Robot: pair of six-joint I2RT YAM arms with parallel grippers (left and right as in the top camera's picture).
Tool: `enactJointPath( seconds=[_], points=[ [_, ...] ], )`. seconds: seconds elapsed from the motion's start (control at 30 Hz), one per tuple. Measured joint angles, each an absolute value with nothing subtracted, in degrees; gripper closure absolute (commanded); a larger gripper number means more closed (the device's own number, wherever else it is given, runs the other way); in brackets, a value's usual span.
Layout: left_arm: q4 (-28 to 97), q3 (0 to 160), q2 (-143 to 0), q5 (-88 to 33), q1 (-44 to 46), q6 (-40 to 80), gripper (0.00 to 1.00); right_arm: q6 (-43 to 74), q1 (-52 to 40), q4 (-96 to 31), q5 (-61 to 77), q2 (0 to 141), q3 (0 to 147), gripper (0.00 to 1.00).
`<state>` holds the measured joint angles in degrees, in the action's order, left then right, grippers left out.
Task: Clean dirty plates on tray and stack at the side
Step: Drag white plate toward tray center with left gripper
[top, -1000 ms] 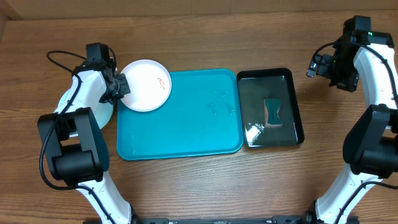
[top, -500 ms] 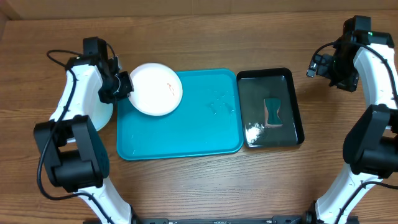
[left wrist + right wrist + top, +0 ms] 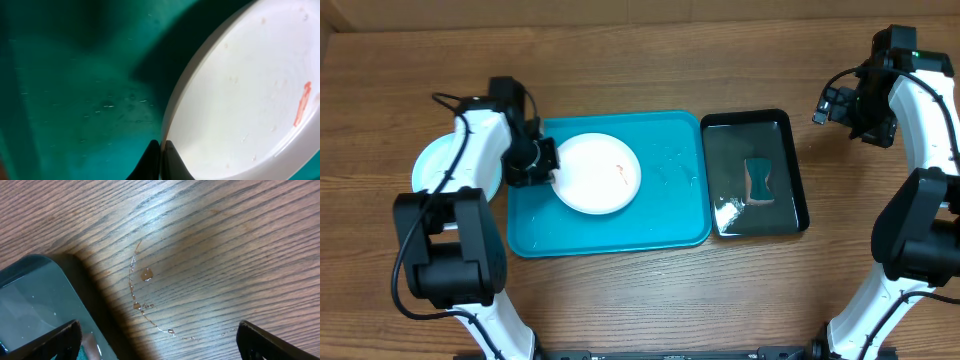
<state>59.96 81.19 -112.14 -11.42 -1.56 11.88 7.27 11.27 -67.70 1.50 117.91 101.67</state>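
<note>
White plate (image 3: 597, 173) over the left half of the teal tray (image 3: 620, 228), inside the raised rim, well short of the tray's right edge. Pinched at its left rim by the left gripper (image 3: 542, 165); seen from the left wrist, thin dark tips clenched tight on the plate's edge (image 3: 161, 155), with the rim running up and to the right. Dark shadow on the tray beneath that edge; whether the far side of the plate rests on the tray, impossible to tell. Short red smear (image 3: 301, 103) on the plate's inner face, right of centre. Fine scratches and flecks across the tray's glossy floor.

Light blue plate (image 3: 432, 165) flat on the table (image 3: 640, 60) left of the tray, partly hidden under the left arm.

Black tray (image 3: 798, 165) just beside the teal one on its right, edges nearly touching, wet and shiny inside, with a teal and brown sponge (image 3: 758, 181) near its middle.

Right gripper (image 3: 840, 108) up near the far right of the table, apart from the black tray, jaws spread wide and grasping nothing. Below it, a rounded corner of the black tray, bare wood, and a curved trail of water droplets (image 3: 146, 274).

Brown wood-grain tabletop all round; nothing of the room beyond it visible.
</note>
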Motion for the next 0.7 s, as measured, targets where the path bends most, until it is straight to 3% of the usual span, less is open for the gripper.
enactJointPath(
  seconds=[0.17,0.33,0.7],
  points=[
    [56.5,77.3,-112.1,-11.4,1.0,12.8,0.96,7.3,11.3,-67.7,1.5,117.9,101.7,0.00],
    [53.3,73.9,-112.1,-11.4,2.4,13.4,0.79,7.2,11.3,-67.7,1.5,117.9,101.7,0.00],
    [51.1,72.8,-112.1,-11.4,2.6,13.0,0.76,7.3,11.3,-67.7,1.5,117.9,101.7,0.00]
  ],
)
